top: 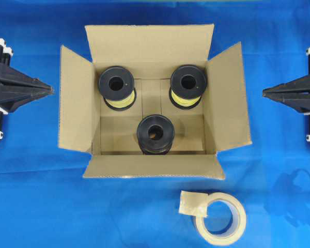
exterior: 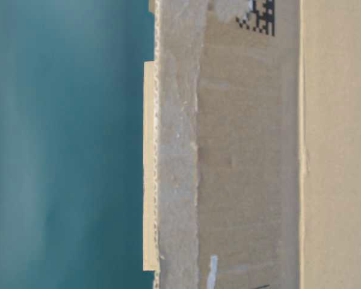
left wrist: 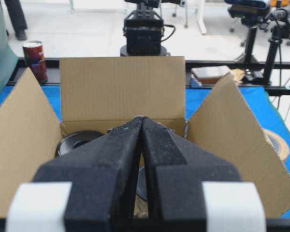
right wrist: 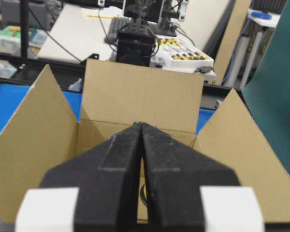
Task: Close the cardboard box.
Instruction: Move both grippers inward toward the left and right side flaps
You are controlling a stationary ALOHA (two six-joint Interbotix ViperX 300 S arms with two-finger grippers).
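The cardboard box [top: 77,103] stands open in the middle of the blue cloth, all four flaps spread outward. Inside it sit three black spools [top: 155,133], two of them wound with yellow wire. My left gripper [top: 50,90] is shut and empty, its tip a short way off the box's left flap. My right gripper [top: 264,93] is shut and empty too, off the right flap. In the left wrist view the shut gripper [left wrist: 141,119] points at the box [left wrist: 121,87]. The right wrist view shows its gripper [right wrist: 140,125] facing the box [right wrist: 140,99]. The table-level view is filled by the box's side [exterior: 240,156].
A beige tape roll [top: 237,219] with a loose tab lies on the cloth in front of the box, to the right. A red can [left wrist: 35,59] stands beyond the table edge in the left wrist view.
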